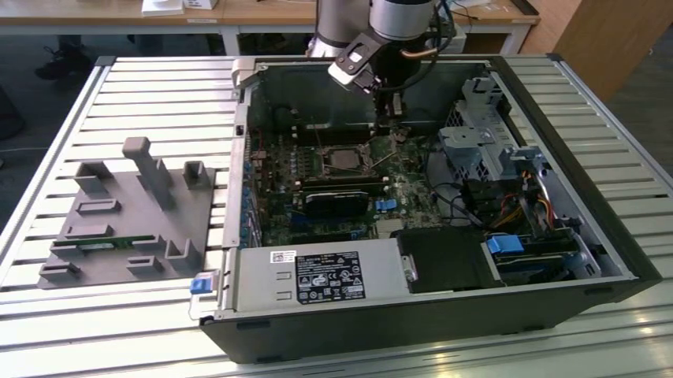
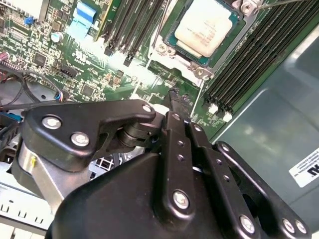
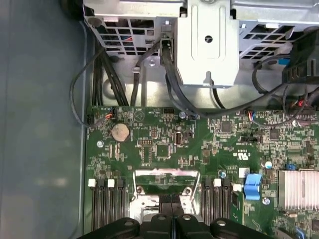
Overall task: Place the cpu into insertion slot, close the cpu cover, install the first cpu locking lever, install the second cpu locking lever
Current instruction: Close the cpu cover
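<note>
I am hovering the shut, seemingly empty claw (image 2: 174, 97) by the locking lever (image 2: 198, 99); slipping risks gouging the motherboard (image 2: 94, 74).

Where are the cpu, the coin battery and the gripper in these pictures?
cpu (image 2: 207, 26), second wrist view, middle of its metal top.
coin battery (image 3: 120, 131), first wrist view, its round face.
gripper (image 3: 172, 200), first wrist view, between its fingertips.

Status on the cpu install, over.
Gripper shut, tips near the cpu cover. Cover down, cpu seated under it. No obstruction seen.
</note>
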{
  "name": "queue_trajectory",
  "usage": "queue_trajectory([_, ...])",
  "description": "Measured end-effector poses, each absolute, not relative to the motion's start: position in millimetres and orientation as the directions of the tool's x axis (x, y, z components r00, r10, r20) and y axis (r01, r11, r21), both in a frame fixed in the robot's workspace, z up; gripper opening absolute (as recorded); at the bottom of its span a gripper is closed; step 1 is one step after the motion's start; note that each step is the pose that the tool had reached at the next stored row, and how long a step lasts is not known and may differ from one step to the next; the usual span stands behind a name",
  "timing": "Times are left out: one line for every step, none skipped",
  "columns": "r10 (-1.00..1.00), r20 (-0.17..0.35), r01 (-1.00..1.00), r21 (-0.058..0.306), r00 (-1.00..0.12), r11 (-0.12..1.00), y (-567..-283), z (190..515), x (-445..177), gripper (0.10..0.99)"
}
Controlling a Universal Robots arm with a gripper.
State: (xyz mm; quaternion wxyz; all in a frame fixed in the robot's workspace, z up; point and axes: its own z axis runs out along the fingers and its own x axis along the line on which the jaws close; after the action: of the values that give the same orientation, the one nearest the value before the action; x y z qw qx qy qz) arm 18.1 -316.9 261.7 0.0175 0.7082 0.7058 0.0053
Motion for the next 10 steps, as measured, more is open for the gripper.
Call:
queue_trajectory([1.000, -0.017, 0.999, 0.032, 0.004, -0.003, -316.9, 261.3, 19.2, 0.106])
queue_trajectory([1.000, -0.017, 0.999, 0.032, 0.004, -0.003, -316.7, 260.8, 20.5, 0.106])
queue_trajectory([1.000, -0.017, 1.000, 0.031, 0.004, -0.003, -316.3, 260.3, 22.3, 0.106])
queue_trajectory([1.000, -0.017, 1.000, 0.031, 0.004, -0.003, -316.0, 259.9, 24.1, 0.106])
queue_trajectory([1.000, -0.017, 1.000, 0.030, 0.004, -0.003, -315.8, 259.5, 25.9, 0.106])
queue_trajectory([1.000, -0.017, 1.000, 0.030, 0.004, -0.003, -315.6, 259.2, 27.6, 0.106])
queue_trajectory([1.000, -0.017, 1.000, 0.029, 0.004, -0.003, -315.5, 258.9, 29.2, 0.106])
queue_trajectory([1.000, -0.017, 1.000, 0.029, 0.004, -0.003, -315.4, 258.8, 30.9, 0.106])
queue_trajectory([1.000, -0.017, 1.000, 0.029, 0.004, -0.003, -315.4, 258.6, 32.8, 0.106])
queue_trajectory([1.000, -0.017, 1.000, 0.029, 0.004, -0.003, -315.4, 258.5, 34.2, 0.106])
